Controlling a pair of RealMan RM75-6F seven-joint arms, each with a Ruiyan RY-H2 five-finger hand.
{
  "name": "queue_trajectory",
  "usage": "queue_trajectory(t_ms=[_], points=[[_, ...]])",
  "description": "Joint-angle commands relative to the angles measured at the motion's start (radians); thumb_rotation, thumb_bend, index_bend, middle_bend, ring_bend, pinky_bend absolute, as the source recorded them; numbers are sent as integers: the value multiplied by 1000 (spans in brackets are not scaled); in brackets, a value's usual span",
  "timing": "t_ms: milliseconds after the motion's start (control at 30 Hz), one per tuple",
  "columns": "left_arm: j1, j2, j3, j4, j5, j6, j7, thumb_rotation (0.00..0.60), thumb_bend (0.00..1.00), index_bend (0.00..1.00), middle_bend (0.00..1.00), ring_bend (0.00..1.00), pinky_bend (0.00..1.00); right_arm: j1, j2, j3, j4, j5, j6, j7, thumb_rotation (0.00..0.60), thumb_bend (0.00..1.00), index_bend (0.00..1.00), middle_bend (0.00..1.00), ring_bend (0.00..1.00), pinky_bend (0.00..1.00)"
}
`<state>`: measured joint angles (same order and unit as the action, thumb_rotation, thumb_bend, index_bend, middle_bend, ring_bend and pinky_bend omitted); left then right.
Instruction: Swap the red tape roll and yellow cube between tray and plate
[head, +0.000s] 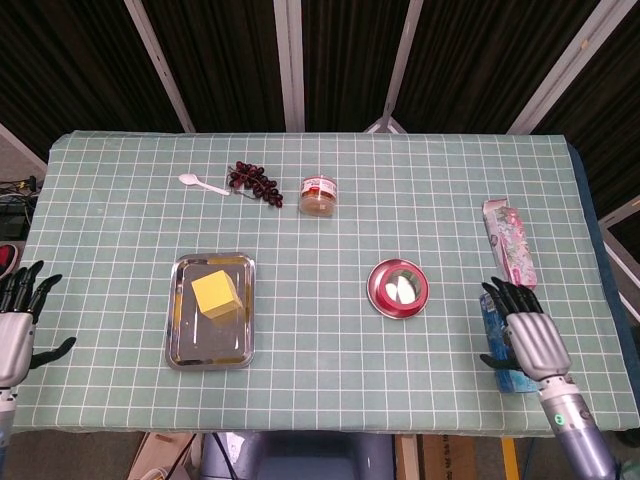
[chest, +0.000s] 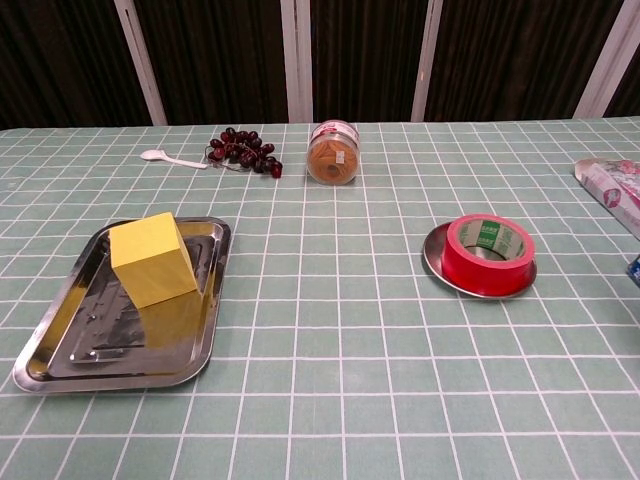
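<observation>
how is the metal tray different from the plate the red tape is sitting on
The tray is rectangular with rounded corners; the plate is round. The tray is the larger of the two. The tray holds the yellow cube at its far end, with much bare metal showing, while the red tape roll covers nearly all of the plate. Both are shiny metal and lie flat on the checked tablecloth.

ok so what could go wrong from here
The right hand is over the blue packet, so reaching toward the red tape roll it may knock the packet. The roll covers most of the plate, which could slide or lift with it. The yellow cube looks wide for one hand.
</observation>
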<state>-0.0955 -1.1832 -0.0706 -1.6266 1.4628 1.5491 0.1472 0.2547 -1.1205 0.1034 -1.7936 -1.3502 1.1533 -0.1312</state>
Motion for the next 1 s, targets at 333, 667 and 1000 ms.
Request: queue_trajectory(t_ms=[333, 667, 1000], points=[[2, 6, -19, 22, -36, -11, -23, 600, 46, 163, 0, 0, 7, 313, -211, 113, 52, 414, -252, -314, 600, 18, 16, 0, 0, 0], [9, 10, -29, 22, -51, -5, -24, 600, 48, 164, 0, 0, 7, 444, -309, 125, 148, 599, -288, -397, 600, 18, 15, 0, 0, 0], [13, 8, -37, 18, -65, -1, -12, 600, 66, 164, 0, 0, 7, 504, -331, 104, 225, 679, -322, -397, 600, 15, 28, 0, 5, 15]])
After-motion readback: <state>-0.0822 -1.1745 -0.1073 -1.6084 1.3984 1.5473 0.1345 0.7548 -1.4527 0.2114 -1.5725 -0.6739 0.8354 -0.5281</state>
